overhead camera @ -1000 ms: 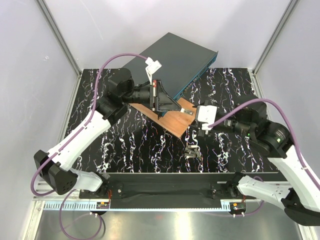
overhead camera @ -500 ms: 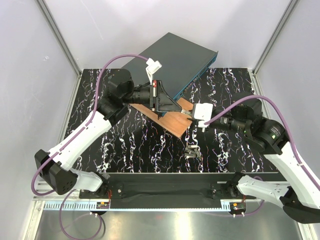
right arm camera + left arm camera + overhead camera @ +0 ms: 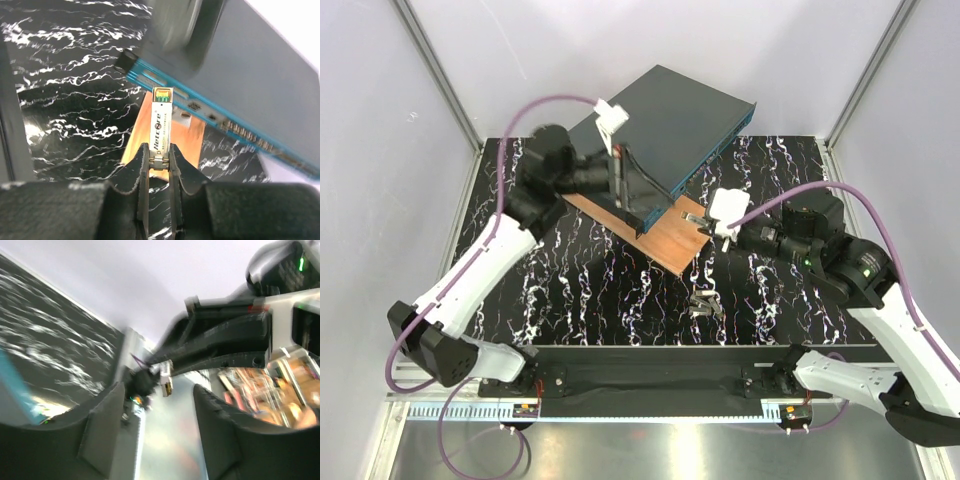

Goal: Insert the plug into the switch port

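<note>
High above the near end of the switch hangs the left gripper, and a thin wooden board pokes out from under the switch toward the arms. Its wrist view is blurred, but the two dark fingers stand well apart with nothing between them, so this tool is released. It does not touch the switch's edge.

The switch itself lies at an angle on the dark marbled table, dark top up. Its narrow teal front face is turned toward the right arm, and its far corner reaches past the back of the table.

High above the table, over the board's right end, sits the plug. It is a slim silver module with printed lettering along its side. Its long axis runs straight from the fingers to the switch, roughly square to the teal face. The end with the gold contacts points at the switch, close to the left end of the row of ports. That tip is well above the table, clear of the face; it has not entered a port.

The right gripper is clenched on the plug's rear end, one pad on each side, and holds it above the board.

Nearer the arms than the switch, a small metal piece lies on the table.
</note>
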You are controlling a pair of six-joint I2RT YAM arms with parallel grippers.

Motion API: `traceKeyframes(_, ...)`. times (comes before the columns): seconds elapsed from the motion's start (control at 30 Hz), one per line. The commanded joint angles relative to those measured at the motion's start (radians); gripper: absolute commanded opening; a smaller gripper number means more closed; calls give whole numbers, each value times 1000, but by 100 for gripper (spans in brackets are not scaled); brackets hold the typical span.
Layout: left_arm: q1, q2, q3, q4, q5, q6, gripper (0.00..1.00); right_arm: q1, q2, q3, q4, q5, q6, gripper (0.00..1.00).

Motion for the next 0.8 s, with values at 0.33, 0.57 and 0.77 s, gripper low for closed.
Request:
traceKeyframes(0.33, 193, 135, 528, -562, -487, 701, 69, -455, 169, 72, -160, -137, 262, 0)
traceKeyframes(0.57, 190, 188, 520, -669, -545, 827, 38, -502, 251, 51, -87, -226, 243, 0)
traceKeyframes(0.77, 167, 257, 565, -757, -551, 893, 23, -500, 327, 98, -32, -271, 294, 0)
